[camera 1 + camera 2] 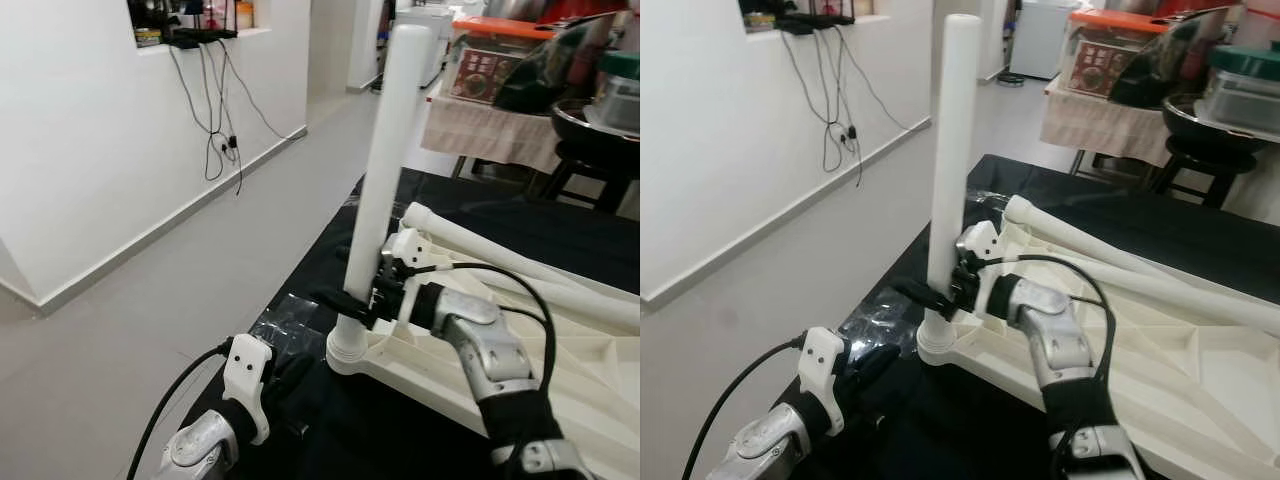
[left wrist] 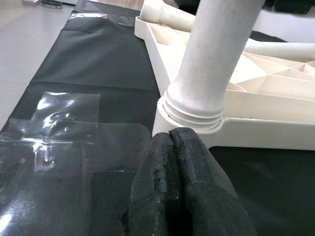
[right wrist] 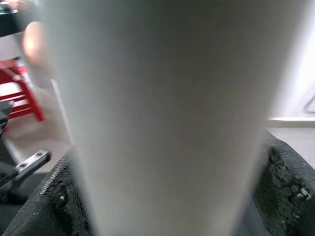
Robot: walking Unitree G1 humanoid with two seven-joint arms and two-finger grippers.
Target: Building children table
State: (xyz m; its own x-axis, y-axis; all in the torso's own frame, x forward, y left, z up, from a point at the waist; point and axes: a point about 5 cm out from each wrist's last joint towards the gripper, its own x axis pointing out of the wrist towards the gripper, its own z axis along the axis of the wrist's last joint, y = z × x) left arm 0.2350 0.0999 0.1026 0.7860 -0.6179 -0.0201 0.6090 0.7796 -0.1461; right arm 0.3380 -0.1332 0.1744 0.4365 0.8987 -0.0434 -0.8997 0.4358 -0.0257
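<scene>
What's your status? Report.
Right gripper clamped on upright table leg seated in tabletop corner socket. Left gripper shut, resting by the socket. Two loose legs lie across the tabletop.

Black cables are hanging down a white wall, a grey floor is stretching toward a cloth-draped side table.
</scene>
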